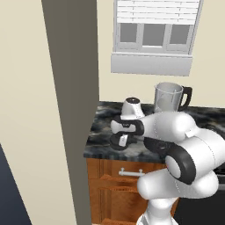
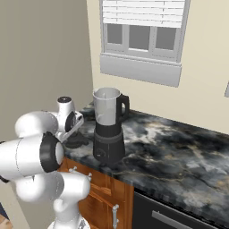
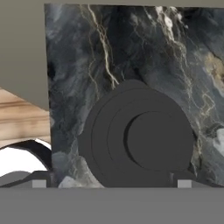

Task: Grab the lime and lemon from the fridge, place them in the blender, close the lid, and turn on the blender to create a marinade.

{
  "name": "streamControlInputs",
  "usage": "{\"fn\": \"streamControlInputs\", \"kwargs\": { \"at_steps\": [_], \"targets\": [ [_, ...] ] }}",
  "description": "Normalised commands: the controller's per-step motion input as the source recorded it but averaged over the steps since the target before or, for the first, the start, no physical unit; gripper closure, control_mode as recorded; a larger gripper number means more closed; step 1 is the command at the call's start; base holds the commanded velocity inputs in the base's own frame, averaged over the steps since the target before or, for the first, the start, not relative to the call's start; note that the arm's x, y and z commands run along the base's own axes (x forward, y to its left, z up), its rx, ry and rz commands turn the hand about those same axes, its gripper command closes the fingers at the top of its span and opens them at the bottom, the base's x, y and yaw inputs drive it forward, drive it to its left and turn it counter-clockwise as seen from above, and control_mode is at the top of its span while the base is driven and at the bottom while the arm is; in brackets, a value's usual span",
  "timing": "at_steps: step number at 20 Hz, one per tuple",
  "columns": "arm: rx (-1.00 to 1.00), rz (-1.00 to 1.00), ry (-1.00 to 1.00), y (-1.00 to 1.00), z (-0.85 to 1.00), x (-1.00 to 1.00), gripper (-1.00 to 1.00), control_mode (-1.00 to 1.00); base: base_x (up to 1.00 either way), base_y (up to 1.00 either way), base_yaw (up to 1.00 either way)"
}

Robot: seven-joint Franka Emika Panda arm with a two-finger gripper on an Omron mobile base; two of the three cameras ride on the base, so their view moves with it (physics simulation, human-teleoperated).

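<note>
Gripper (image 3: 112, 183) points down at the counter (image 3: 144, 52), directly over the lid (image 3: 140, 140). Jaws stand fully apart: the two tips show at the bottom of the hand view, one at each lower flank of the lid. Nothing is held between them; whether the tips touch the lid or the counter cannot be told.

Lid: round, black, domed, with a raised centre knob. It lies flat on the dark marbled counter, near the counter's left end. In the right base view the lid (image 2: 77, 141) shows as a dark disc under the hand, just left of the blender (image 2: 108, 129) and apart from it. In the left base view the lid shows as a dark disc just below the hand.

Blender: stands upright on the counter (image 2: 179, 152), dark base, clear tapered jar, black side handle. The jar's mouth is uncovered. Through the clear wall the jar looks empty; no fruit can be seen in it. In the left base view the blender (image 1: 169, 97) rises behind the forearm, below the window (image 1: 154, 33).

A tall grey panel (image 1: 74, 110) stands just left of the counter's end. Wooden drawers (image 1: 118, 180) with pale handles sit below the counter (image 1: 101, 132).
</note>
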Motion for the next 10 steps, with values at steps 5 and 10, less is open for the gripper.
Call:
{"fn": "streamControlInputs", "kwargs": {
  "at_steps": [5, 10],
  "targets": [
    [0.0, 0.0, 0.0, 0.0, -0.13, 0.25, -1.0, -1.0, 0.0, 0.0, 0.0],
    [0.0, 0.0, 0.0, 0.02, -0.14, 0.24, -1.0, -1.0, 0.0, 0.0, 0.0]
  ]
}}
